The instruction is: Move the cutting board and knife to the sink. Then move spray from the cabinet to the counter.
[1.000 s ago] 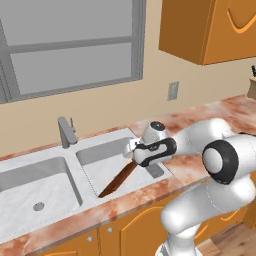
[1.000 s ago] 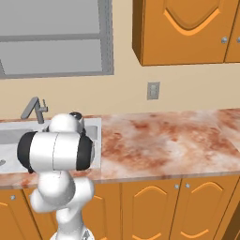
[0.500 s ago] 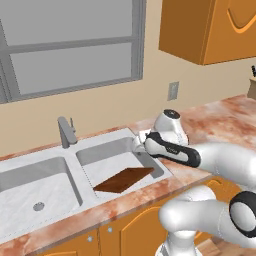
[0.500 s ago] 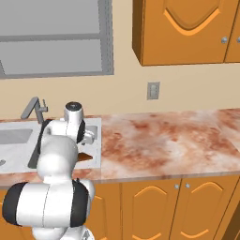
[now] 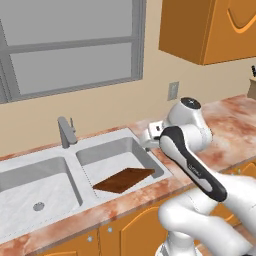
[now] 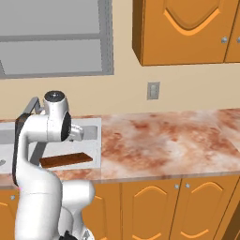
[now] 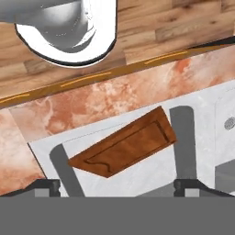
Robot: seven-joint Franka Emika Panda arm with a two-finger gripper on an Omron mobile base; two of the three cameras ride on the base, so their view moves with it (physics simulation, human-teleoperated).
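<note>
Cutting board in the sink; knife and spray judged still to do.

The cutting board (image 5: 123,179) lay in the right basin of the sink (image 5: 30,172), one end propped on the basin's near wall, so it sat tilted rather than flat; the first part of the task looked done. I could not make out the knife or the spray anywhere, so both steps appeared outstanding. The arm was folded at the elbow over the worktop (image 5: 227,130) edge, wrist turned down above the basin. The hand (image 7: 117,185) hung above the board, clear of it, its two fingertips (image 7: 46,186) spread wide apart with nothing between them.
</note>
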